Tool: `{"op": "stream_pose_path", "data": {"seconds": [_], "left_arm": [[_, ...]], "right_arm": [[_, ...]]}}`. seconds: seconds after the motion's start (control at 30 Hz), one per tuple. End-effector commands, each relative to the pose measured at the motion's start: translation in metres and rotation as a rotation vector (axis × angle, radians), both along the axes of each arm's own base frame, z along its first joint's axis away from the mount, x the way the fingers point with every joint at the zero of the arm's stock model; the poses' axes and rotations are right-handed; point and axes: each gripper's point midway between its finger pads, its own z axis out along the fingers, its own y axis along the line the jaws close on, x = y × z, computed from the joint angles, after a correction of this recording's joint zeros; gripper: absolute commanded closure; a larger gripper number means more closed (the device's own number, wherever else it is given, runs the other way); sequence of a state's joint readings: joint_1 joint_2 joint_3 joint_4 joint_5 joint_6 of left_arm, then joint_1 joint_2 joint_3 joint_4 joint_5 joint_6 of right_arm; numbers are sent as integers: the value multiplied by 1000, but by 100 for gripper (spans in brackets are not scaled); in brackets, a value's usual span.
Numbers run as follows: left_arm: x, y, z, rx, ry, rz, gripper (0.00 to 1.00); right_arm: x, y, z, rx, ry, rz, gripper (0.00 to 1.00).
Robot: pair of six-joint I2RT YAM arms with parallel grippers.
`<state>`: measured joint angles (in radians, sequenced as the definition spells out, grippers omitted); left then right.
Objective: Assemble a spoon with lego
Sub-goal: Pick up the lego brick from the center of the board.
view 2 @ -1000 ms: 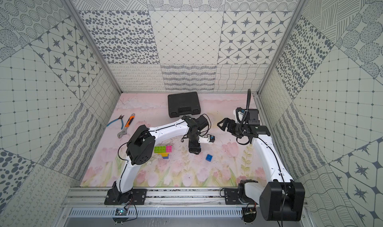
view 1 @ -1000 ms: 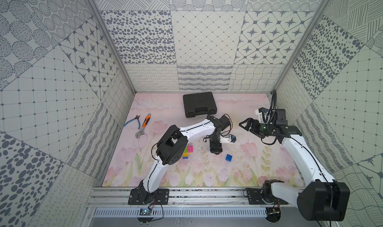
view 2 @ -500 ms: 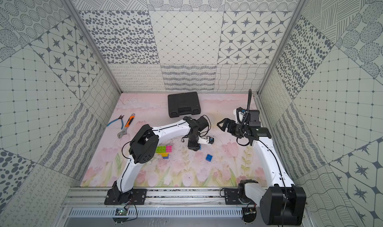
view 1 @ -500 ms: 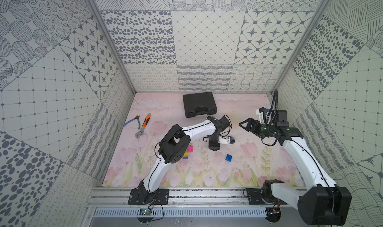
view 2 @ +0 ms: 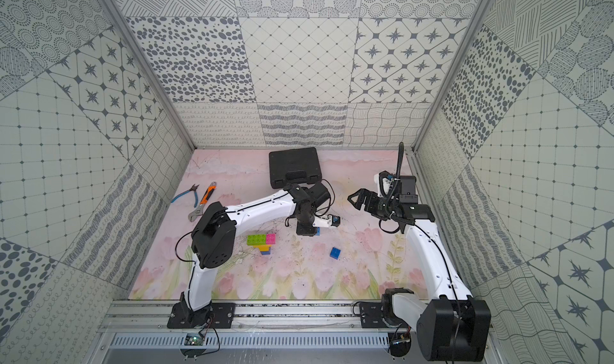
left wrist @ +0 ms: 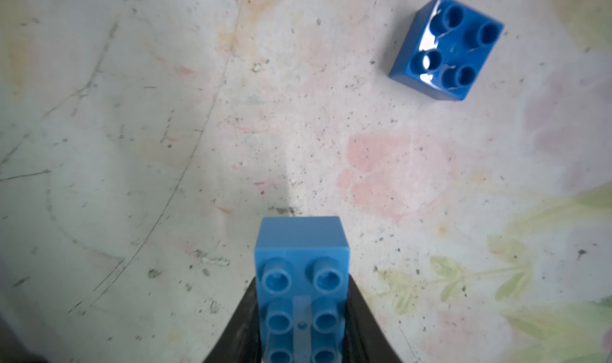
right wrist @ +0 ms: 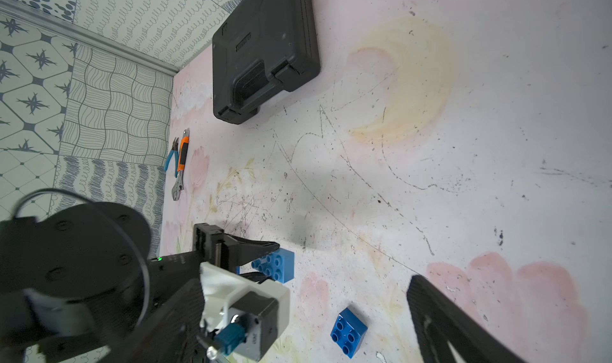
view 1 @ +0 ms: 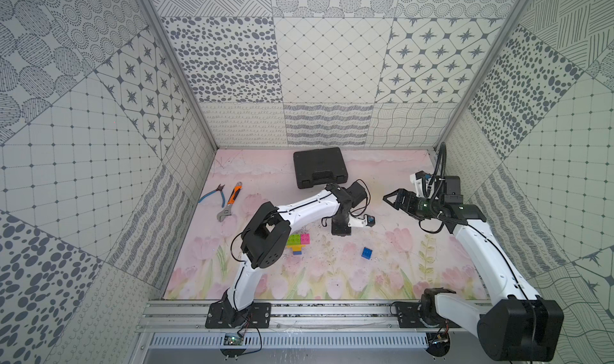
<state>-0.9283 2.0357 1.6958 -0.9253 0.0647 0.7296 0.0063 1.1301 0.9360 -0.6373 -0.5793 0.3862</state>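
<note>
My left gripper is shut on a light blue oblong lego brick, its jaws pressed against both long sides, low over the mat. In both top views it points down at mid-table. The brick also shows in the right wrist view. A dark blue square brick lies loose nearby. The part-built spoon lies flat: green and pink bricks over a yellow and blue stem. My right gripper hovers open and empty to the right.
A black plastic case lies at the back centre. An orange-handled wrench and blue-handled pliers lie at the back left. Patterned walls enclose the floral mat on three sides; the arms' base rail runs along the front edge.
The left gripper's jaws have closed onto the light blue brick. Its arm shifted slightly. The right arm has stayed nearly still and open.
</note>
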Motion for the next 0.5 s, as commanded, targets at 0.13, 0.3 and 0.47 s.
{"op": "stream_pose_path", "data": {"seconds": [0.13, 0.3, 0.47], "left_arm": [[-32, 83, 68, 50, -99, 80, 80], [-59, 128, 70, 101, -82, 100, 81], [-61, 156, 76, 153, -135, 138, 84]], "right_arm": [[5, 10, 2, 10, -26, 38, 2], [3, 14, -1, 3, -22, 55, 2], [3, 19, 2, 7, -32, 67, 2]]}}
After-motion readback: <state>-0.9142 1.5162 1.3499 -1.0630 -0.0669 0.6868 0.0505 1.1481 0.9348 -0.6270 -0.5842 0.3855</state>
